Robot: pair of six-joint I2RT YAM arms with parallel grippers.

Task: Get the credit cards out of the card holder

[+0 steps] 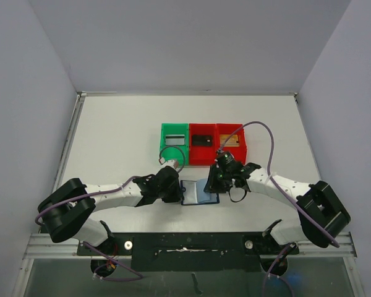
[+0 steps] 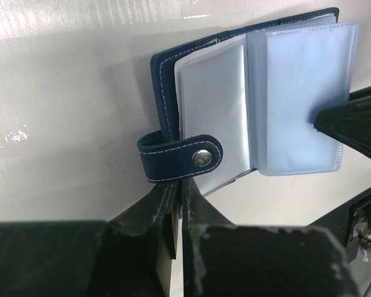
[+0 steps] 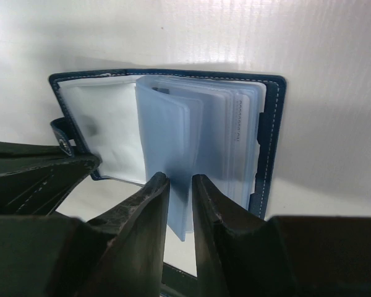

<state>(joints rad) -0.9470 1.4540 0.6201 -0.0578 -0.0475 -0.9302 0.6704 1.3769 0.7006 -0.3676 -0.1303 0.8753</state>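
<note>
The card holder (image 1: 193,192) lies open on the table, a navy bifold with light-blue pocket panels (image 2: 297,93). My left gripper (image 1: 176,187) is shut on its left cover edge by the snap strap (image 2: 179,159). My right gripper (image 1: 211,184) is part open around one upright light-blue pocket panel (image 3: 167,130), its fingertips (image 3: 153,192) either side. No card shows in the panels I see. A silver-grey card (image 1: 175,138) lies in the green bin, a black card (image 1: 202,140) in the middle red bin, a gold-tan card (image 1: 232,141) in the right red bin.
The green bin (image 1: 164,143) and two red bins (image 1: 191,151) (image 1: 242,148) stand in a row just behind the card holder. The table's side rails run along the left and right edges. Purple cables loop over both arms.
</note>
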